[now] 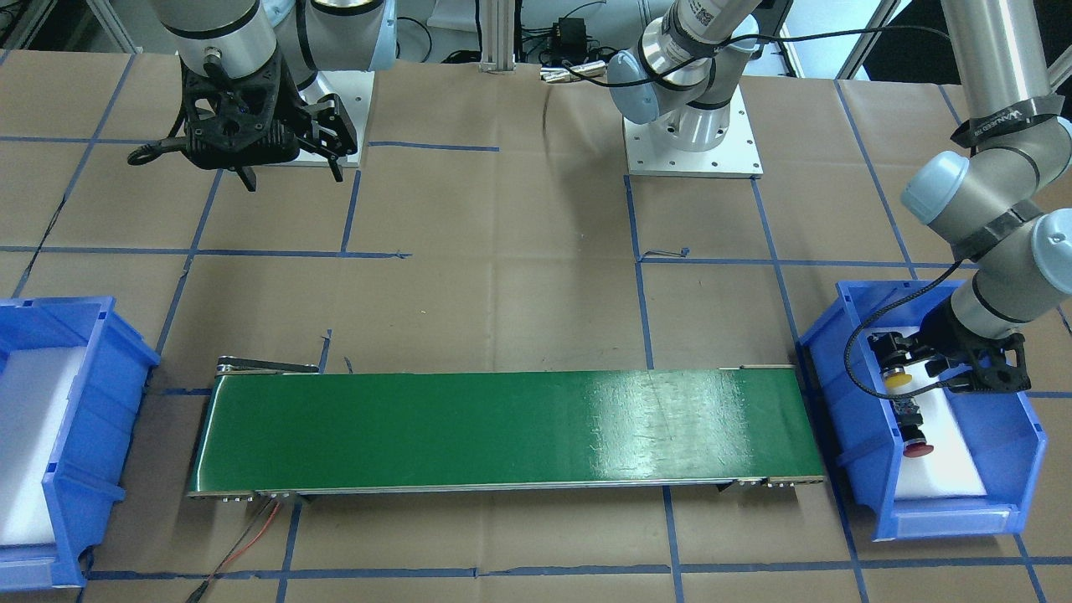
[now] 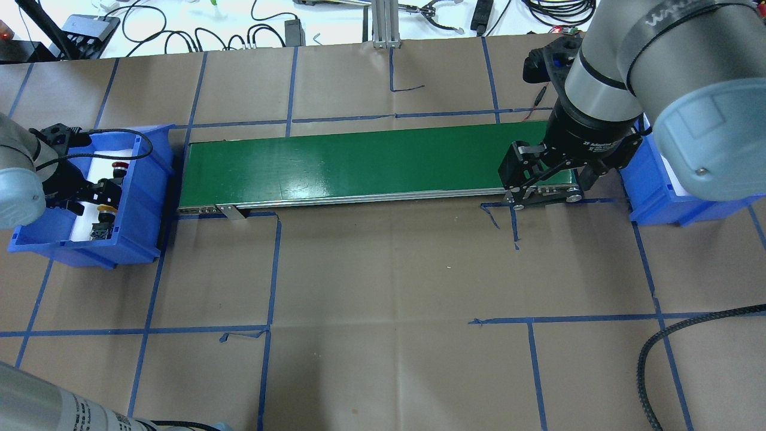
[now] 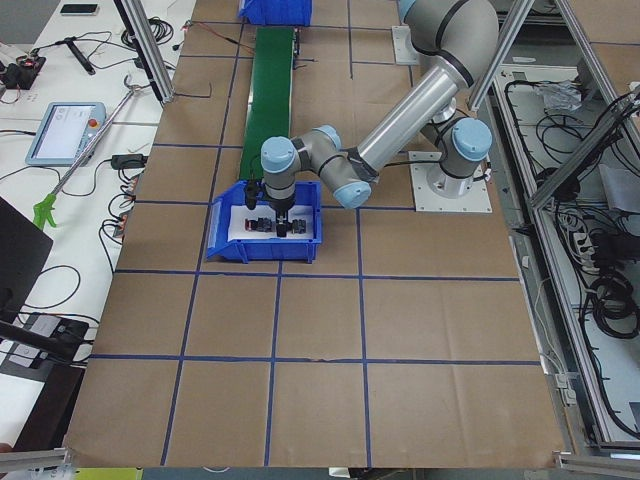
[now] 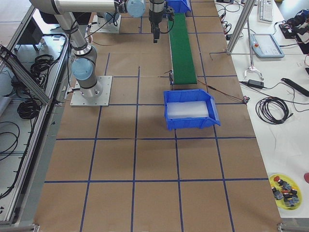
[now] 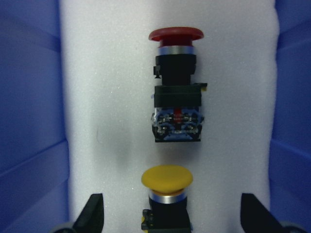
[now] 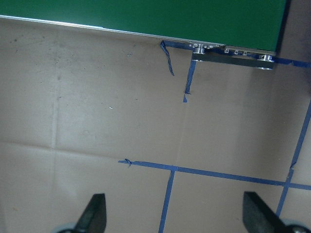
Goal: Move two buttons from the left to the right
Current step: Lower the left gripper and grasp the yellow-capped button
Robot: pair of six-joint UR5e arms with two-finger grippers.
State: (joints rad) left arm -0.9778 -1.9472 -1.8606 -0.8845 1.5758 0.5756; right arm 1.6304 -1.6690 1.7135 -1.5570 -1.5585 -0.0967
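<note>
Yellow button | framed by left end effector, fingers spread | pointing down

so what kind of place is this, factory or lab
Most likely a robotics lab test cell: a paper-covered table gridded with blue tape, a green conveyor between blue bins, and a teach pendant with loose cables beside it.

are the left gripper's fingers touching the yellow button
Apart. The left wrist view shows the left gripper open, with white foam visible between each of its fingers and the yellow button.
</note>
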